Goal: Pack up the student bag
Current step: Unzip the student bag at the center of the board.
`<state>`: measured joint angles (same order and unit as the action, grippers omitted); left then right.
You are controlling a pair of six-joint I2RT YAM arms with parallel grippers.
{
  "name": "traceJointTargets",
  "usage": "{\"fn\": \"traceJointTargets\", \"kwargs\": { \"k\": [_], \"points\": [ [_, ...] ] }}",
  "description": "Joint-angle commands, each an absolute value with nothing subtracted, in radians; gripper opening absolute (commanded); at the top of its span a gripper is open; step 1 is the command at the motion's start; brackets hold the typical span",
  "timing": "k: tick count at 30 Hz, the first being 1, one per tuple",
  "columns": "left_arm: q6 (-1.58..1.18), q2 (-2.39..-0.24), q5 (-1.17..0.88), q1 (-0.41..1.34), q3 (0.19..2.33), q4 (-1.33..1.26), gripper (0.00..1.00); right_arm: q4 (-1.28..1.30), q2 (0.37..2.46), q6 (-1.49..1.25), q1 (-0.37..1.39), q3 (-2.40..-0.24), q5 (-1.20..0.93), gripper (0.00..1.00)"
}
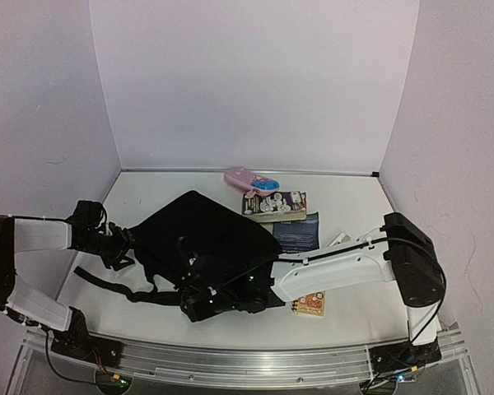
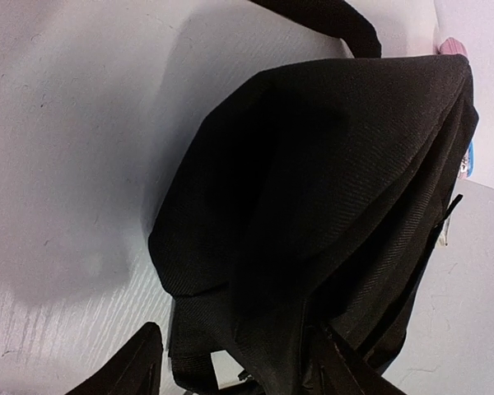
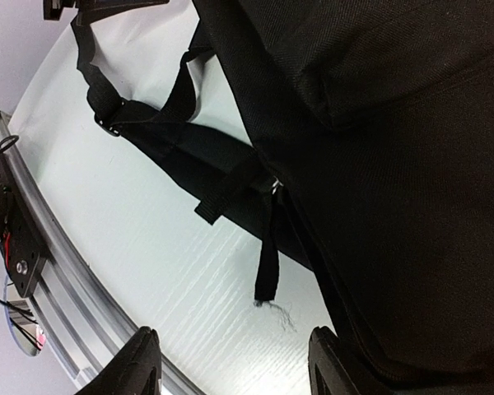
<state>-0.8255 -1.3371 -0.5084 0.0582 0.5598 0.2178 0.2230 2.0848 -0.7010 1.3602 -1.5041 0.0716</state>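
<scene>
The student bag [image 1: 206,237] is a large black fabric backpack lying flat mid-table, its straps [image 1: 107,281] trailing to the near left. My left gripper [image 1: 122,247] is at the bag's left edge. In the left wrist view the bag [image 2: 329,181] takes up the middle and right of the frame, and a fold of its fabric lies between the spread jaws of that gripper [image 2: 239,370]; the left finger stands apart from it. My right gripper [image 1: 196,306] is at the bag's near edge. It [image 3: 235,366] is open over bare table, a frayed strap end [image 3: 267,267] just beyond its jaws and the bag [image 3: 395,164] beside its right finger.
Behind the bag lie a pink pencil case [image 1: 249,178] and a picture book [image 1: 274,204]. A dark blue booklet [image 1: 297,232] lies right of the bag. A small orange item [image 1: 310,306] shows under the right arm. A metal rail [image 1: 230,358] runs along the near edge.
</scene>
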Motion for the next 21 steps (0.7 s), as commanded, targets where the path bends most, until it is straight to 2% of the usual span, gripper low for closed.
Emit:
{"fn": "traceJointTargets", "kwargs": {
  "k": [1, 10, 21],
  "points": [
    [-0.843, -1.357, -0.537, 0.061, 0.545, 0.141, 0.59, 0.200, 2.122, -0.727, 1.365, -1.566, 0.128, 0.56],
    [-0.859, -1.375, -0.557, 0.061, 0.532, 0.095, 0.48, 0.210, 2.185, -0.718, 1.361, -1.615, 0.186, 0.49],
    [-0.862, -1.389, -0.561, 0.063, 0.531, 0.078, 0.25, 0.235, 2.262, -0.705, 1.359, -1.682, 0.236, 0.33]
  ]
}}
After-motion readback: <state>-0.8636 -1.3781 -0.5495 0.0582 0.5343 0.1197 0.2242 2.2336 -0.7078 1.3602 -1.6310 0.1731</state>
